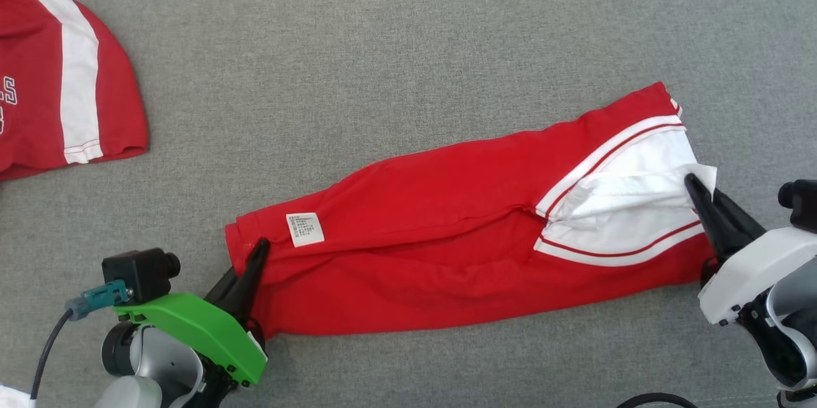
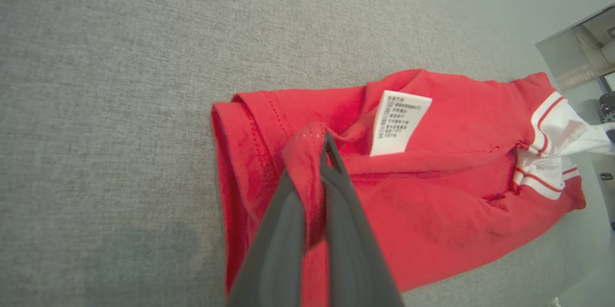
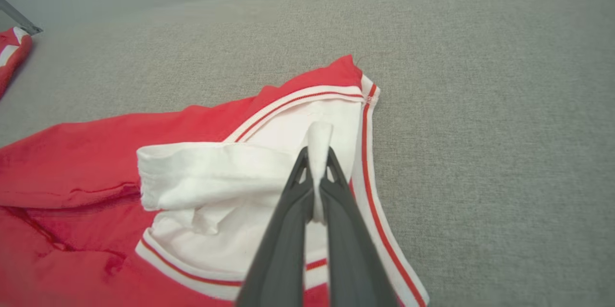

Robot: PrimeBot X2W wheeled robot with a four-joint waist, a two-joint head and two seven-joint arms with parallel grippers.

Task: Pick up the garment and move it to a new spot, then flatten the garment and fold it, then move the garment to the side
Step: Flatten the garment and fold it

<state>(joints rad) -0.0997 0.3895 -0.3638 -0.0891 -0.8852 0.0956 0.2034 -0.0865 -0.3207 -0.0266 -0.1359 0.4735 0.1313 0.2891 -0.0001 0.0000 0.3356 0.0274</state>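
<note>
Head view: garment [image 1: 447, 235] in left claw [image 1: 260, 246]

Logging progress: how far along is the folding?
Done: the red fabric garment with white trim lies folded into a band on the grey fabric surface. In hand: left claw and right claw pinch its opposite ends. Left: probably another fold, then moving it aside.

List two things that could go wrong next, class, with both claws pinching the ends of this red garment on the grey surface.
1. The right claw pinches only a thin fold of the white fabric; a firm pull might slip it free.
2. The left claw grips a small bunch of hem, so the red garment may end up creased rather than flat.
</note>
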